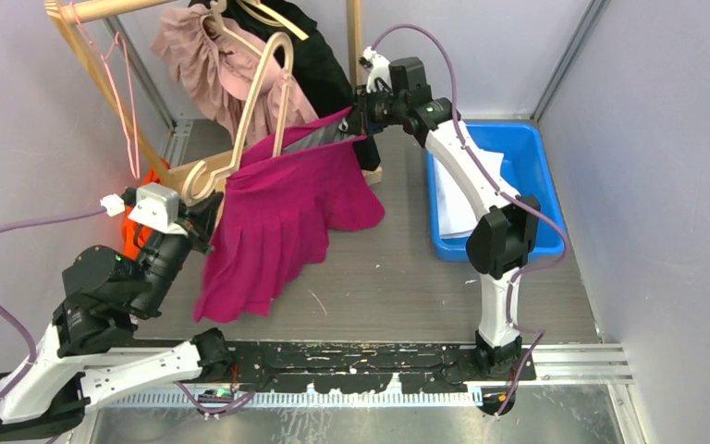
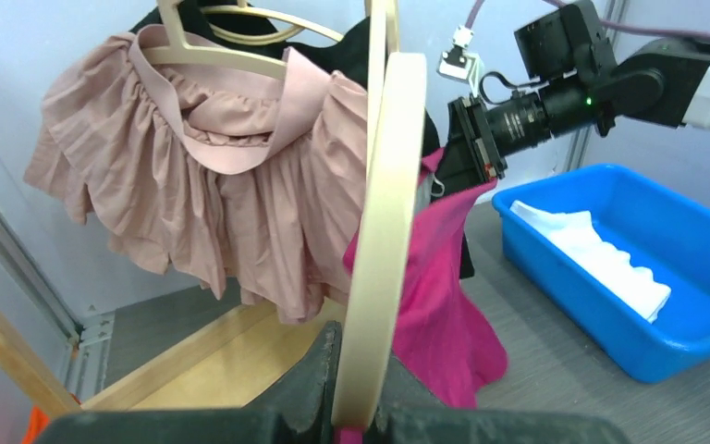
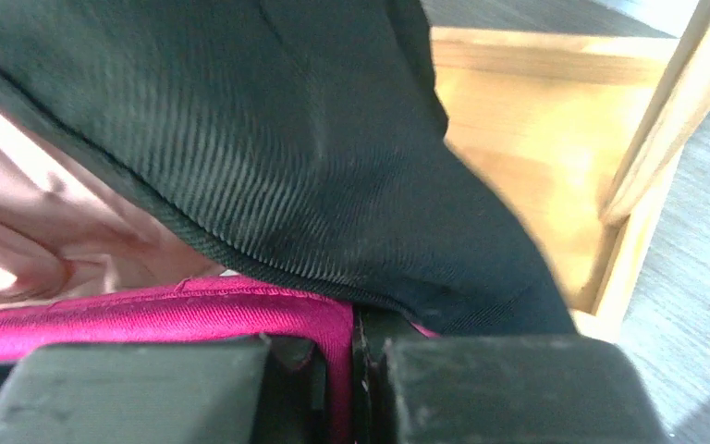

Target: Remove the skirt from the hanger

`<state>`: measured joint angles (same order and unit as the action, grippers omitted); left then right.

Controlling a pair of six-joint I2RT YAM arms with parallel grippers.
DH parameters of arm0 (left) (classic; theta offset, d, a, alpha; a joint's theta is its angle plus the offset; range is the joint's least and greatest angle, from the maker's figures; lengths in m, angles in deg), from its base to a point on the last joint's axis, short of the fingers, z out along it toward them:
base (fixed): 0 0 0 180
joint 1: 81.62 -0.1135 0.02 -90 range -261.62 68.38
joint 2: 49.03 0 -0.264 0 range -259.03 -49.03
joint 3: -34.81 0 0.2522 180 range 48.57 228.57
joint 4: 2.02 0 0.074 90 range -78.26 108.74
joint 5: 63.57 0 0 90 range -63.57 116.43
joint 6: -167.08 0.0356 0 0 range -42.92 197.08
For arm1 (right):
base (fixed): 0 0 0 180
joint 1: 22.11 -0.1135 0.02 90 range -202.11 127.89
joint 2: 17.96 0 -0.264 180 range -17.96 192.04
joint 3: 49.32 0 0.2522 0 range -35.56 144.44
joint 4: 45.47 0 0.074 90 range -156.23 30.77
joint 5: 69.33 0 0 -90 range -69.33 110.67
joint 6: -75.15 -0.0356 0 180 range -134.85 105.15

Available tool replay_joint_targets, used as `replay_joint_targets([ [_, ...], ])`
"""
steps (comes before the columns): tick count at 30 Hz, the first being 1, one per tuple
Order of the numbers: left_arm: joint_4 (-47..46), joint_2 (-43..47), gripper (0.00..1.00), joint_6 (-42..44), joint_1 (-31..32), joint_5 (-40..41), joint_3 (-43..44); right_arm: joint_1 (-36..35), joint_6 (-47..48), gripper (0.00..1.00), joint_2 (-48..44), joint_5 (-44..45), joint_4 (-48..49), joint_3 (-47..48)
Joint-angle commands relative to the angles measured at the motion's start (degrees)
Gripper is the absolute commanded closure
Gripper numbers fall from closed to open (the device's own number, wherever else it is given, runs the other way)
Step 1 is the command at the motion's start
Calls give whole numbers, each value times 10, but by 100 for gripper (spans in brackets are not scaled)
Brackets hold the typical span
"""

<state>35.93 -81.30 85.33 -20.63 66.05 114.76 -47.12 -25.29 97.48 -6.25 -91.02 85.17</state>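
Observation:
A magenta skirt (image 1: 282, 217) hangs from a pale wooden hanger (image 1: 263, 97) and drapes down above the table. My left gripper (image 1: 205, 211) is shut on the lower end of the hanger (image 2: 381, 250); magenta cloth (image 2: 444, 296) shows behind it. My right gripper (image 1: 359, 118) is shut on the skirt's waistband (image 3: 185, 314) at its upper right corner, stretching it taut. A black garment (image 3: 314, 157) lies over the right gripper's fingers (image 3: 481, 388).
A wooden rack (image 1: 83, 46) at the back left holds a dusty pink skirt (image 1: 203, 55), also in the left wrist view (image 2: 194, 185), and a black garment (image 1: 319, 65). A blue bin (image 1: 508, 185) with white cloth stands at the right. An orange object (image 1: 134, 227) is beside the left arm.

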Motion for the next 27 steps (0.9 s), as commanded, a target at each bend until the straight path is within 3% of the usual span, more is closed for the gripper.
replay_joint_targets([
  [1,-74,16,100,14,-2,55,16,32,-6,89,20,53,52,-20],
  [9,-149,-42,100,53,-3,47,15,-13,-11,89,17,-15,80,-56],
  [16,-295,-139,100,135,-2,54,37,-88,70,89,-10,-107,-8,-20],
  [22,-267,-217,100,150,-3,59,130,-104,151,90,-59,-165,-116,9],
  [27,-206,-189,100,100,-3,85,133,-104,220,89,-135,-149,-182,5],
])
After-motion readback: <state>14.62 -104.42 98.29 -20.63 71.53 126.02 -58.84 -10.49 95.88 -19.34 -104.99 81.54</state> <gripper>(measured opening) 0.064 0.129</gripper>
